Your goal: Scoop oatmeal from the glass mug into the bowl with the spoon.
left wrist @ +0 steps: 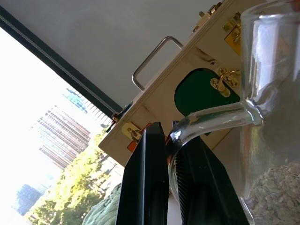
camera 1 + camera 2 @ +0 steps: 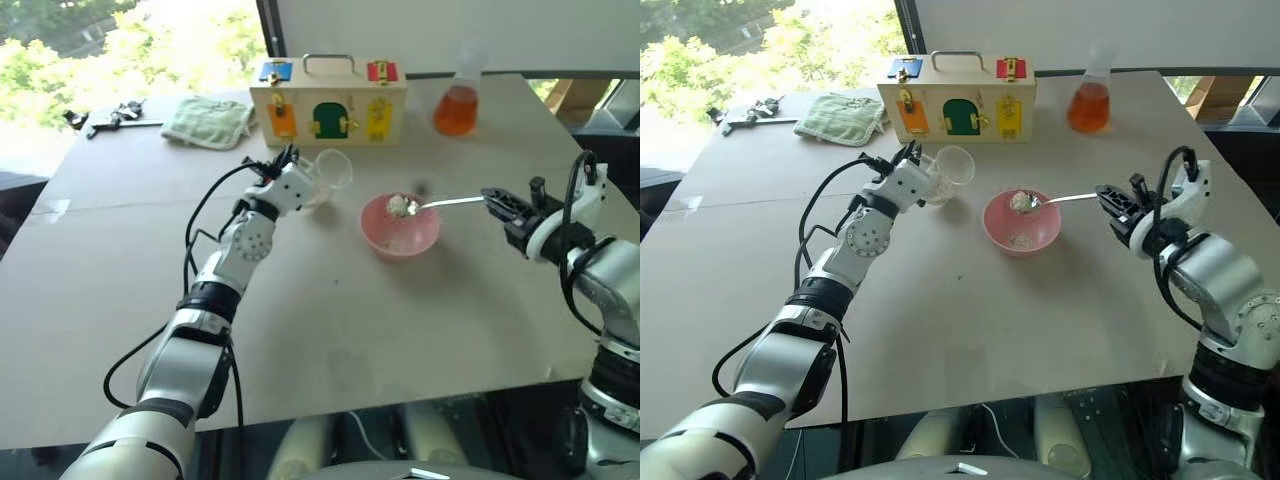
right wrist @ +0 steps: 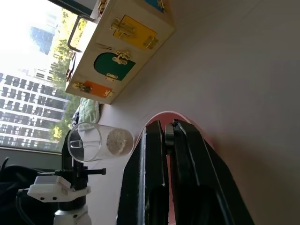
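Observation:
My left gripper (image 2: 300, 176) is shut on the handle of the glass mug (image 2: 330, 172), which is tilted towards the bowl. The clear handle (image 1: 211, 119) sits clamped between the black fingers, and oatmeal (image 1: 276, 197) lies in the mug. To the right, my right gripper (image 2: 497, 203) is shut on the end of the spoon (image 2: 450, 203). The spoon is held about level and reaches left over the pink bowl (image 2: 370, 225). A pale lump of oatmeal (image 2: 398, 206) rests in the spoon's tip above the bowl. A few flakes (image 2: 1020, 239) lie inside the bowl.
A wooden latch box (image 2: 328, 100) with coloured doors stands behind the mug. A conical flask of orange liquid (image 2: 457, 105) stands at the back right. A green cloth (image 2: 208, 120) and a black tool (image 2: 110, 117) lie at the back left.

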Motion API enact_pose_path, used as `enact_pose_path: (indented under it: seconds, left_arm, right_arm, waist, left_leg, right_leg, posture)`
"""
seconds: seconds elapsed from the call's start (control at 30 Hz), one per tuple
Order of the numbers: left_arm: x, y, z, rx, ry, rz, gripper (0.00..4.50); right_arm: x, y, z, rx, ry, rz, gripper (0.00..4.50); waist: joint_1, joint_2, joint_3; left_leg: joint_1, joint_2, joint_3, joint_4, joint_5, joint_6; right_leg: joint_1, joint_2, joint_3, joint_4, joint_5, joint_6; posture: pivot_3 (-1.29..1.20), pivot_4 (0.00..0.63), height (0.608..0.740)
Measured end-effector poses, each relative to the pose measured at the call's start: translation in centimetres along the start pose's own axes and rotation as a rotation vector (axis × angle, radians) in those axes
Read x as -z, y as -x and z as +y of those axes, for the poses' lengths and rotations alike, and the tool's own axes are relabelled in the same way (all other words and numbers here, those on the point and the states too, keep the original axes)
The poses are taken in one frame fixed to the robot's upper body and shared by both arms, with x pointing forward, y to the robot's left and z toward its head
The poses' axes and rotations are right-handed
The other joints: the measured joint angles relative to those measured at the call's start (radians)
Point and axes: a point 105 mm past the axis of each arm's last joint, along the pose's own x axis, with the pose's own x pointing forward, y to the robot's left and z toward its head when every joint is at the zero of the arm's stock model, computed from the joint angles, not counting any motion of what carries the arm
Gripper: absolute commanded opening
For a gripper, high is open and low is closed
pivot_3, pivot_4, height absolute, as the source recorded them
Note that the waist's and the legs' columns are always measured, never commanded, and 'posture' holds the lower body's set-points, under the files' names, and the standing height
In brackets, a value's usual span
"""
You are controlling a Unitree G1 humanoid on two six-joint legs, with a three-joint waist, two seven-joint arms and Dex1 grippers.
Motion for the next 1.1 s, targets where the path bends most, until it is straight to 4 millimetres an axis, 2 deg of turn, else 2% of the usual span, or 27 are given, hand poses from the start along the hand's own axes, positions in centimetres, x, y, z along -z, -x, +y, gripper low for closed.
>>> enact_pose_path:
  seconds: [0.1,0.23,0.43,0.63,0.77,0.9,0.97,1.03,1.1]
  left_arm:
    - [0.0,0.0,0.0,0.000,0.001,0.001,0.04]
    - [0.1,0.0,0.0,0.000,0.001,0.002,0.04]
    - [0.1,0.0,0.0,0.000,0.002,0.002,0.04]
    - [0.1,0.0,0.1,-0.002,0.004,0.003,0.04]
    - [0.1,0.0,0.1,-0.002,0.004,0.003,0.04]
    - [0.1,0.0,0.1,-0.002,0.004,0.003,0.04]
    - [0.1,0.0,0.1,-0.002,0.004,0.003,0.04]
    - [0.1,0.0,0.0,-0.001,0.005,0.003,0.04]
    - [0.1,0.0,0.0,-0.001,0.005,0.002,0.04]
  right_arm:
    - [0.9,0.0,0.2,0.003,0.133,0.068,0.00]
    - [0.1,0.0,0.7,0.003,0.313,0.060,0.00]
    - [-0.5,-0.1,3.7,-0.109,0.742,-0.015,0.00]
    - [1.1,0.4,5.8,-0.287,1.072,-0.007,0.00]
    - [1.6,0.5,5.7,-0.329,1.174,0.007,0.00]
    - [1.4,0.5,5.1,-0.319,1.253,-0.002,0.00]
    - [1.3,0.2,4.3,-0.296,1.203,-0.006,0.00]
    - [0.1,-0.4,2.7,-0.230,0.945,-0.073,0.00]
    - [-0.9,-0.5,1.5,-0.180,0.791,-0.103,0.00]
  waist:
    - [0.001,0.000,0.000]
    - [0.004,-0.002,-0.001]
    - [0.019,-0.002,-0.001]
    - [0.027,-0.003,-0.001]
    - [0.028,-0.003,0.000]
    - [0.030,-0.004,-0.001]
    - [0.030,-0.005,-0.001]
    - [0.033,-0.006,-0.001]
    - [0.037,-0.006,-0.001]
  left_leg:
    - [0.000,0.000,0.001,0.000,0.000,0.000]
    - [0.000,0.000,0.001,0.000,0.000,0.001]
    - [0.000,0.001,0.001,0.000,0.000,0.000]
    - [0.000,0.000,0.000,0.001,0.000,0.000]
    - [0.000,0.000,0.000,0.001,0.000,0.000]
    - [0.000,0.000,0.000,0.001,0.000,0.000]
    - [0.000,0.000,0.000,0.001,0.000,0.000]
    - [0.000,0.000,0.000,0.001,0.000,0.000]
    - [0.000,0.000,0.000,0.001,0.000,0.000]
  right_leg:
    - [0.000,0.000,0.000,0.000,0.000,0.000]
    - [0.000,0.000,0.000,-0.001,0.000,0.000]
    - [0.000,0.000,0.000,-0.001,0.000,0.000]
    - [0.000,0.000,0.000,-0.001,0.000,0.000]
    - [0.000,0.000,0.000,-0.001,0.000,0.000]
    - [0.000,0.000,-0.001,-0.001,0.000,0.000]
    - [0.000,0.000,0.000,-0.001,0.000,0.000]
    - [0.000,0.000,0.000,-0.001,0.000,0.000]
    - [0.000,-0.001,0.000,-0.001,0.000,0.000]
  posture:
    - [0.00,0.150,0.740]
    - [0.00,0.150,0.740]
    - [0.00,0.150,0.740]
    - [0.00,0.150,0.740]
    - [0.00,0.150,0.740]
    - [0.00,0.150,0.740]
    - [0.00,0.150,0.740]
    - [0.00,0.150,0.740]
    - [0.00,0.150,0.740]
